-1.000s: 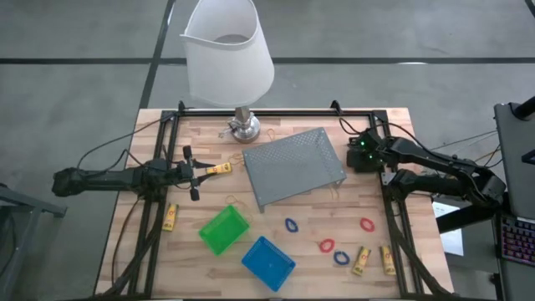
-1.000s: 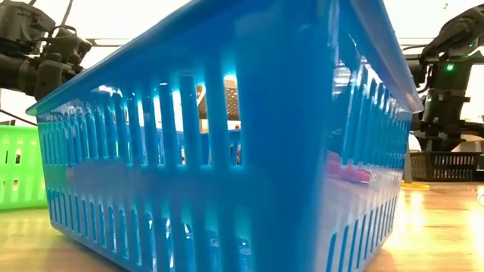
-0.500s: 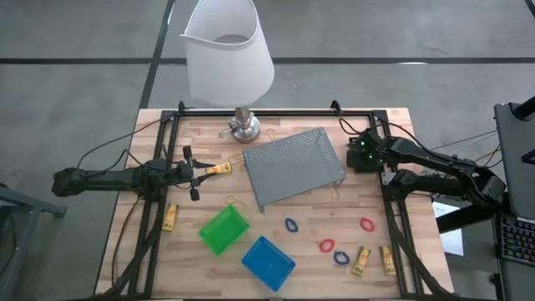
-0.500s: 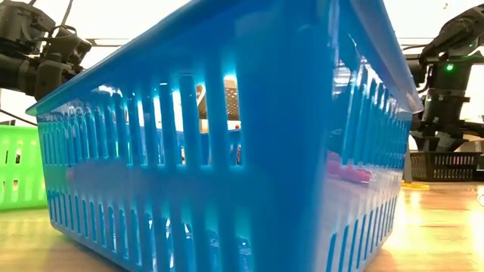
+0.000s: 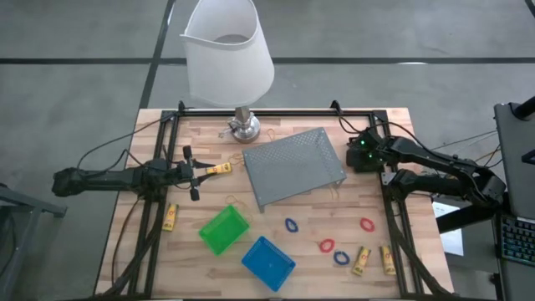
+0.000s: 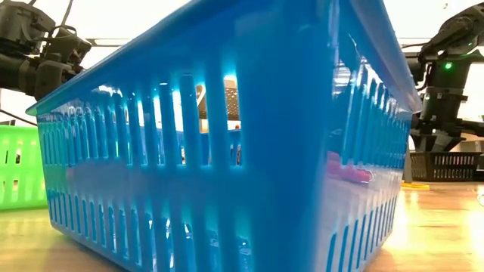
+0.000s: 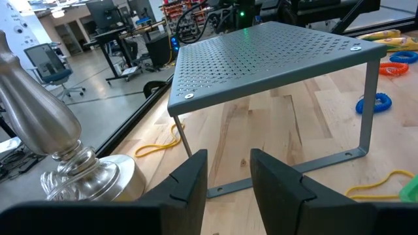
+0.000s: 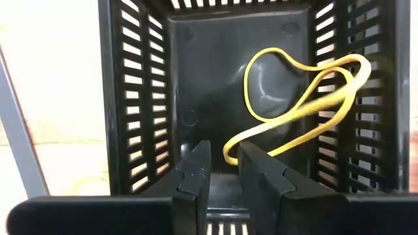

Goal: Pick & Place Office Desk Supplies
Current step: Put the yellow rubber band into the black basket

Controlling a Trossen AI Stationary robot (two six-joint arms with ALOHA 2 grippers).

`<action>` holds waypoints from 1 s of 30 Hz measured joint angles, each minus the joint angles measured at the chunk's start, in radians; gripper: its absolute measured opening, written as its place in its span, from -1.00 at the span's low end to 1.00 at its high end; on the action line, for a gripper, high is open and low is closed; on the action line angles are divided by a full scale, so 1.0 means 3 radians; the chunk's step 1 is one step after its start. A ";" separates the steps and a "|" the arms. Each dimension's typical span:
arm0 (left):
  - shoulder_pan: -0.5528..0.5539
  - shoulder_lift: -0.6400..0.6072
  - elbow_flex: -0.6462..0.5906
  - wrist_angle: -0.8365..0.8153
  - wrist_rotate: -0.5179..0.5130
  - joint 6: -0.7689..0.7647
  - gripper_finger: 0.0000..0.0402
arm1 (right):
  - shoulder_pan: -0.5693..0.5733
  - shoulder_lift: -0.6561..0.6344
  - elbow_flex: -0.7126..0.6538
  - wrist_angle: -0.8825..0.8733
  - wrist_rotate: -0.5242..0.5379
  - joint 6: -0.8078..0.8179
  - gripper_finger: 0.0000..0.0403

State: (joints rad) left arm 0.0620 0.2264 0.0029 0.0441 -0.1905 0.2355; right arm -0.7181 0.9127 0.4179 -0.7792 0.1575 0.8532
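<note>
My right gripper (image 8: 222,156) points down into the black bin (image 8: 137,98) at the table's right edge, fingers a little apart. A thin yellow rubber band (image 8: 294,104) shows blurred inside the bin. My left gripper (image 5: 201,171) waits level at the table's left, open (image 7: 228,163), with nothing seen between its fingers. A yellow stick (image 5: 219,170) lies just ahead of it. Other sticks (image 5: 361,261) (image 5: 170,217) and red (image 5: 326,246) and blue loops (image 5: 291,225) lie flat on the wood. The green bin (image 5: 224,230) and blue bin (image 5: 268,262) stand near the front. My right gripper has the rubber band's near end (image 8: 230,155) right at its fingertips. I cannot tell whether the band touches them. The rest of the band lies across the bin's floor and side wall.
The grey mesh tray (image 5: 292,167) stands on its legs mid-table, in front of my left gripper (image 7: 274,52). The lamp (image 5: 227,58) rises at the far edge, its metal base (image 7: 59,150) to the side of my left gripper. Loose rubber bands (image 5: 237,201) lie beside the tray.
</note>
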 joint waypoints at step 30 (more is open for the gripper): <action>0.0000 0.0000 0.0000 0.0001 0.0000 -0.0001 -0.41 | 0.0001 -0.0005 0.0978 -0.0206 0.0446 -0.0538 -0.63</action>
State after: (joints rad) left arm 0.0621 0.2263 0.0030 0.0443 -0.1905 0.2353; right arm -0.7177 0.9112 0.7113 -0.8411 0.2913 0.6918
